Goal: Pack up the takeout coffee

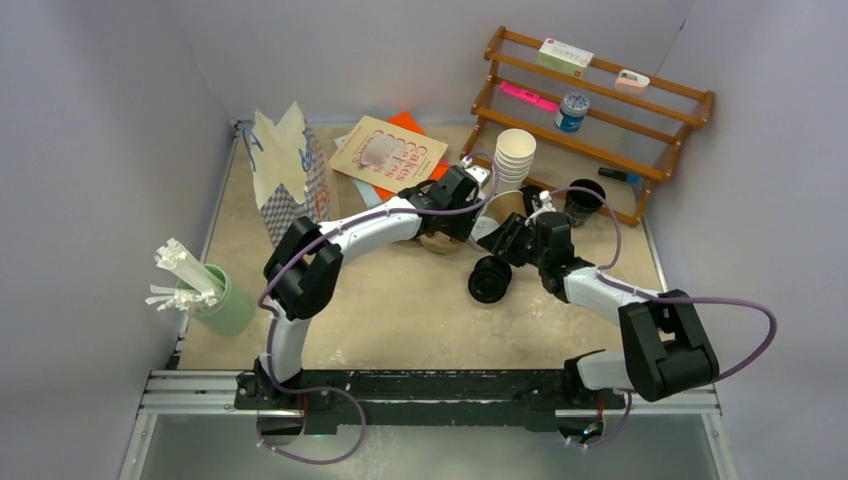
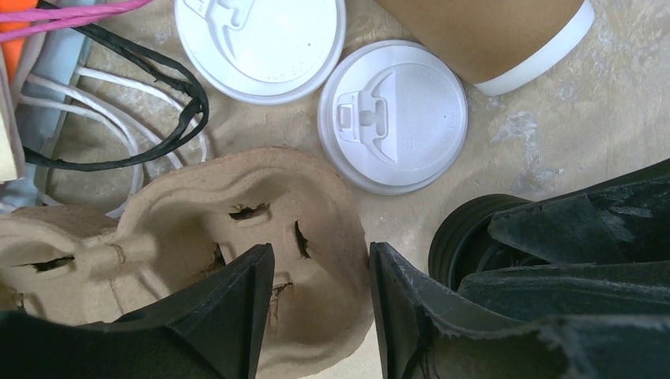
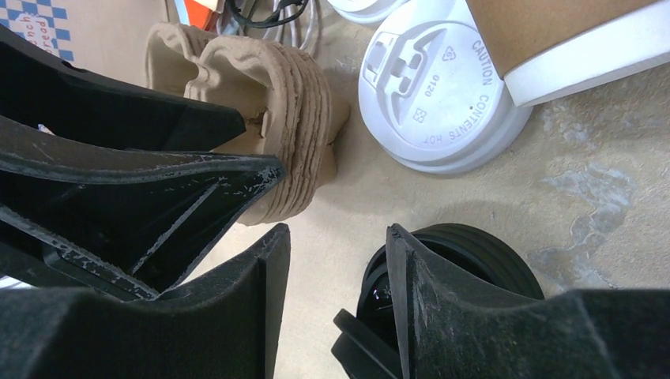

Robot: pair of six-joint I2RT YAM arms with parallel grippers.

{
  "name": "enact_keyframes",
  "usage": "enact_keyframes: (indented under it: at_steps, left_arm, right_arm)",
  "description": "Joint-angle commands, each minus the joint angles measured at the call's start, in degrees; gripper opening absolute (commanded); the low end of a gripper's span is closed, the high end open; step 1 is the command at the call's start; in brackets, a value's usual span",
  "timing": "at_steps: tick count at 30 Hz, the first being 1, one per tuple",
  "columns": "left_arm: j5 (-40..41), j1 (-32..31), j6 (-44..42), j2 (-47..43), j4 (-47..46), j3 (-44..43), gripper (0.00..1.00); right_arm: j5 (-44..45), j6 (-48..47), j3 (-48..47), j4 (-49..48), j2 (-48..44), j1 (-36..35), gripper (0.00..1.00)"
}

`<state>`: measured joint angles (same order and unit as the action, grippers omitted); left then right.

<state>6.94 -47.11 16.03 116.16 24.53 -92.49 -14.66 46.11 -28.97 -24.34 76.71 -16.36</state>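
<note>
At mid-table, toward the far side, you have both grippers crowded onto one spot.

Your left gripper (image 2: 320,253): jaws about half apart, nothing clamped. The edge of the carrier stack (image 2: 182,229) lies under the gap, with one finger over a well. You can't tell from the wrist view whether the fingers touch the pulp.

Your right gripper (image 3: 336,233): jaws also half apart, bare table in the gap, holding nothing. One finger (image 3: 442,316) covers part of a black ridged piece (image 3: 490,260) lying on the table just beside the carrier stack. Contact unclear.

Task cups:
- Brown cup (image 2: 490,31) lies on its side with a white band at its end. It is just past your grippers, near the foot of the white cup stack (image 1: 515,155). Neither gripper touches it.
- Black cup (image 1: 583,200) stands near the rack (image 1: 600,110), apart from both grippers. Whether it is lidded is too small to tell.

Two loose white lids (image 2: 393,114) lie flat between the brown cup and the carrier stack, side by side and nearly touching.

Black and white cords (image 2: 118,118) trail beside the carrier stack.

Elsewhere:
- Paper bag (image 1: 290,180) at far left.
- Book (image 1: 390,155) next to the bag.
- Green mug (image 1: 225,310) of white sticks at the left edge, well apart from the arms.
</note>
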Motion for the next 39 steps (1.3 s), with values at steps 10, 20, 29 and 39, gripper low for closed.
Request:
enact_keyframes:
  at_steps: [10,20,29,39]
  left_arm:
    - [-3.7,0.2,0.3,1.0,-1.2,-2.8,0.57]
    - [-2.1,0.7,0.0,-0.6,-0.2,-3.0,0.23]
    - [-4.2,0.8,0.3,-5.0,-1.1,-2.0,0.23]
    - [-9.6,2.9,2.2,-7.7,-4.6,2.7,0.24]
  right_arm:
    - [-2.1,0.4,-3.1,-2.8,3.3,0.1,0.51]
    - [-2.3,0.5,-3.8,-3.7,4.7,0.1,0.51]
    - [-4.5,1.5,-5.6,-6.2,8.0,0.1,0.55]
    - [-7.0,6.9,-5.5,-12.1,11.0,0.1,0.61]
